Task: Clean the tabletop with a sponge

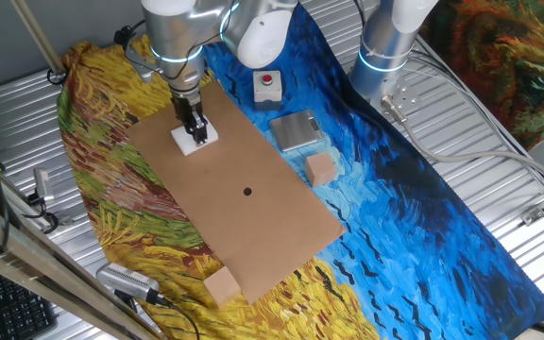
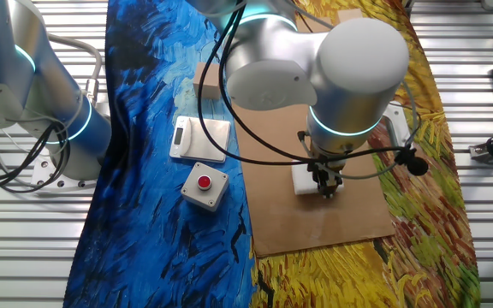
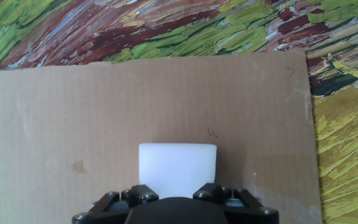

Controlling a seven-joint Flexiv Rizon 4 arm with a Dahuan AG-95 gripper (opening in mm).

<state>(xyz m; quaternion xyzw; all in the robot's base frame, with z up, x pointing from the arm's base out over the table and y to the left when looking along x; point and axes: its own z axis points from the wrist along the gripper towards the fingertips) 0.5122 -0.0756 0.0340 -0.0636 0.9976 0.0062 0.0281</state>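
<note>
The white sponge [image 1: 196,142] lies on the brown cardboard tabletop [image 1: 253,222] near its far end, well back from the black centre dot [image 1: 247,192]. My gripper [image 1: 194,127] stands upright over the sponge, its fingers shut on it and pressing it onto the board. In the other fixed view the sponge [image 2: 306,179] sits under the gripper [image 2: 324,185] on the board [image 2: 332,224]. In the hand view the sponge [image 3: 177,167] shows between the two black fingers, with the gripper [image 3: 177,191] just behind it and bare board [image 3: 73,106] ahead.
A tan cube [image 1: 321,168] sits right of the board and another [image 1: 221,284] at its near corner. A white box with a red button [image 1: 268,85] and a silver scale [image 1: 296,130] lie on the blue cloth. A second arm's base [image 1: 385,52] stands at the back right.
</note>
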